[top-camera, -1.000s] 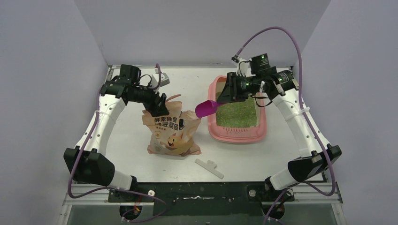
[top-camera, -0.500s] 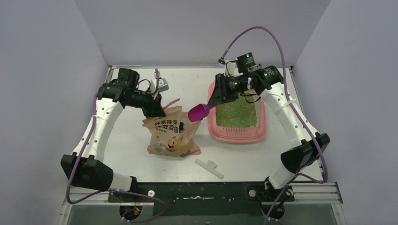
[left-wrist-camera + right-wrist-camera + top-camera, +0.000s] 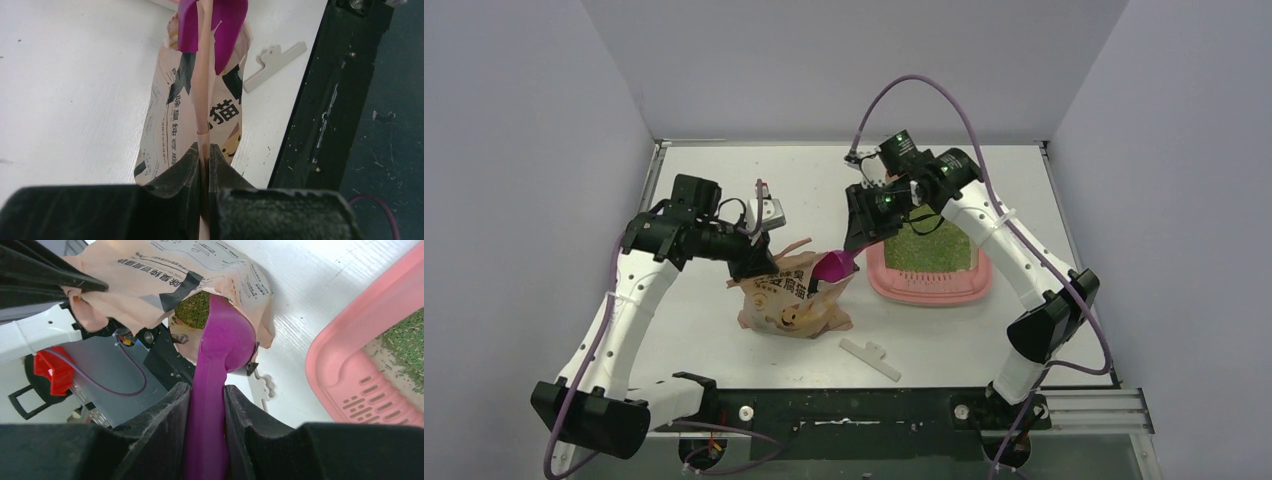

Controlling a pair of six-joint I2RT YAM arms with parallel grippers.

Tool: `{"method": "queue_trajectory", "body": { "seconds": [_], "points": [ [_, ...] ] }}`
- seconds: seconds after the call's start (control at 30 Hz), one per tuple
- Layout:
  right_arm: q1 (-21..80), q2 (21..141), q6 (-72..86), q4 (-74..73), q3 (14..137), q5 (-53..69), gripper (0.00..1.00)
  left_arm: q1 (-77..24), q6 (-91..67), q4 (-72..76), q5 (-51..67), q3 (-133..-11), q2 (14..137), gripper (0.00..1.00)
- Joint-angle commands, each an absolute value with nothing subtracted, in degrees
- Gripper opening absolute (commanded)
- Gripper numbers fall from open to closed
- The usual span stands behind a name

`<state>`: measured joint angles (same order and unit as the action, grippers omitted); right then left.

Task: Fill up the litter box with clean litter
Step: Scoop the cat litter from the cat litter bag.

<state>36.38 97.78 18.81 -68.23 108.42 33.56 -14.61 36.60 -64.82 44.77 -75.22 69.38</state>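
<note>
The pink litter box [image 3: 924,293] sits right of centre with a bed of green litter [image 3: 929,243] in it. A tan litter bag [image 3: 789,297] stands to its left. My left gripper [image 3: 759,258] is shut on the bag's top edge [image 3: 202,90], its jaws pinching the thin flap. My right gripper [image 3: 860,232] is shut on the handle of a magenta scoop [image 3: 225,340], whose bowl dips into the bag's open mouth [image 3: 832,268]. Green litter [image 3: 192,310] shows inside the bag. The litter box's slotted end [image 3: 360,365] lies to the right of the scoop.
A white bag clip [image 3: 871,357] lies on the table in front of the bag, near the black front rail [image 3: 854,412]. Grey walls close in the back and both sides.
My left gripper has closed on the bag's top edge. My right arm has swung left from over the litter box, carrying the scoop down into the bag's mouth.
</note>
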Motion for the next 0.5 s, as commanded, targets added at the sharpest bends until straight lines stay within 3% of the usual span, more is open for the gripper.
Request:
{"method": "queue_trajectory", "body": {
  "seconds": [0.0,0.27,0.47],
  "points": [
    [40.4,98.2,20.8,-67.7,110.2,25.5,0.0,-15.8,34.4,-60.6,45.4,-73.7,64.0,0.0],
    [42.8,99.0,26.0,-60.5,102.0,22.0,0.0,-16.0,32.1,-57.3,41.4,-70.8,60.2,0.0],
    [43.6,100.7,27.8,-56.6,99.0,26.9,0.0,-15.9,30.9,-54.9,40.3,-68.8,58.8,0.03]
  ]
}}
